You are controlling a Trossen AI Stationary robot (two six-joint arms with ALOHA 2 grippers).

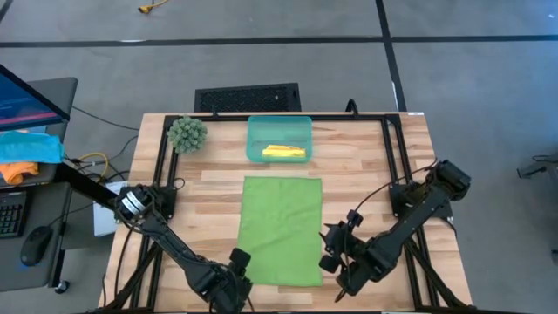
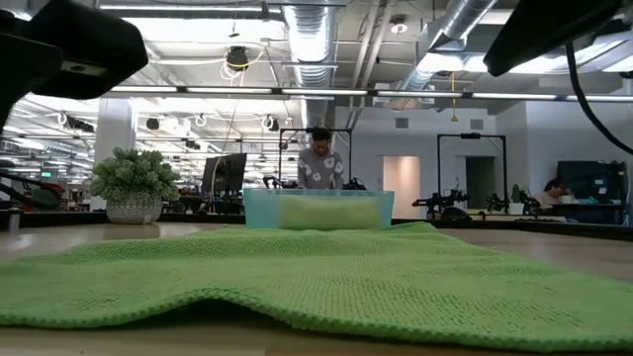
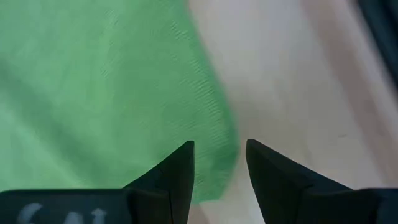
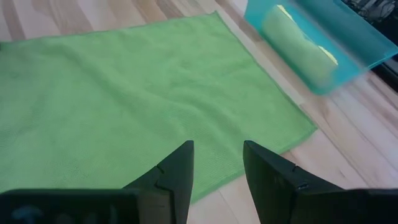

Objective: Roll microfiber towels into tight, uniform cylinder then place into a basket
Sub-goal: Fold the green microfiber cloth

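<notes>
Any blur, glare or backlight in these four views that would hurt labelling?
Left wrist view: soft all over, the green towel smeared, its weave barely showing. Right wrist view: sharper, the yellow roll seen hazily through the basket wall. Low view: bright ceiling lights behind, arms at the top are dark silhouettes, near towel edge slightly soft. High view: even light, no glare on the table.

Left gripper (image 1: 234, 292) partly cut off by the high view's bottom edge, yellow towel (image 1: 284, 152) half veiled behind the basket (image 1: 255, 150) wall, left wrist view's green towel (image 3: 106, 93) blurred
</notes>
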